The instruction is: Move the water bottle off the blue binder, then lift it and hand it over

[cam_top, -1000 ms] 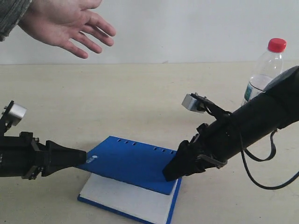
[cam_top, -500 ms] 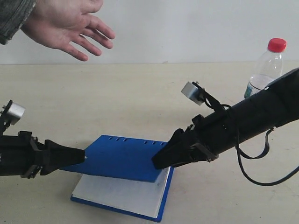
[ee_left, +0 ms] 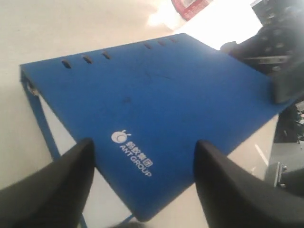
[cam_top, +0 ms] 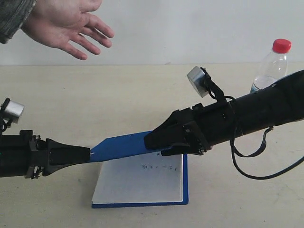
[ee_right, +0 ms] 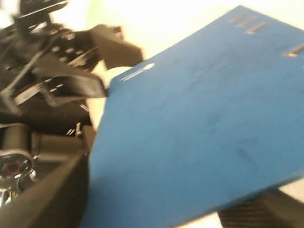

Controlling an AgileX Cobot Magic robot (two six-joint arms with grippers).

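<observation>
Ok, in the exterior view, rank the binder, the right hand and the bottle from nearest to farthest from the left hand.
1. Binder: cover corner meets the left hand.
2. Right hand: at the cover's opposite edge.
3. Bottle: far back right.

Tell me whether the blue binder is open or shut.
Open. The binder has its cover slanting up off the white pages, the left hand at one corner and the right hand at the other side.

your exterior view is bright, even and sharp, with soft shadows on the table (cam_top: 118, 95). left wrist blows out white by the water bottle (ee_left: 190, 7). right wrist smears the blue binder (ee_right: 199, 118) with motion blur.
</observation>
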